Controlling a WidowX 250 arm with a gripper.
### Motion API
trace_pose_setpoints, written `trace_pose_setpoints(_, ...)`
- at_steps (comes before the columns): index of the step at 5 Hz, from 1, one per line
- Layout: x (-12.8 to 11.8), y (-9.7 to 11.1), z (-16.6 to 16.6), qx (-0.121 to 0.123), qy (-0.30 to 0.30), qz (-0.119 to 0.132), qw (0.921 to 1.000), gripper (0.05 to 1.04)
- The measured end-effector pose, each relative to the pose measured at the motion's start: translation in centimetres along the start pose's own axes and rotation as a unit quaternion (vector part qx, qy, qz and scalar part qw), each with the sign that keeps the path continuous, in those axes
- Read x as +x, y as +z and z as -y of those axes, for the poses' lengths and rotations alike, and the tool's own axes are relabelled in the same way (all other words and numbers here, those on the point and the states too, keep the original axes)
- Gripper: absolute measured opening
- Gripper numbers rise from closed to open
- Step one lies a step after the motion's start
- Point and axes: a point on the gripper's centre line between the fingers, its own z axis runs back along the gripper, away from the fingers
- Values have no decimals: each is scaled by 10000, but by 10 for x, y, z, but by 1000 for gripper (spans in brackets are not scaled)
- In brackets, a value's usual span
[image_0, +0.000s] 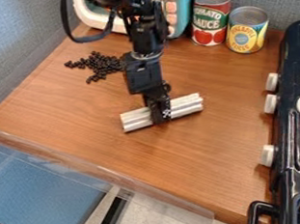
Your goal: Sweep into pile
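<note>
Jaws: pinching white ridged bar (137, 119) at mid-length | black pieces (100, 64): apart from bar

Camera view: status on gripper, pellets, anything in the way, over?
Gripper clamped on white ridged bar. Black pellets loosely clustered, upper left. Arm hides their right edge.

Small, dark, round beans (99, 64) lie loosely clustered on the worktop (201, 163), strays towards nine and seven o'clock. Towards four-thirty from them, a pale ribbed bar (186, 105) points half-past two, gripped mid-length by the end effector (160, 117).
</note>
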Motion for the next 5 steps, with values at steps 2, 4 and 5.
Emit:
trace_pose_setpoints(2, 9, 4, 43, -272, 336, -78, 9990, 385)
trace_pose_setpoints(4, 23, 10, 101, -774, 578, -39, 9953, 385)
trace_pose_setpoints(5, 28, 13, 118, -892, 692, -59, 9936, 385)
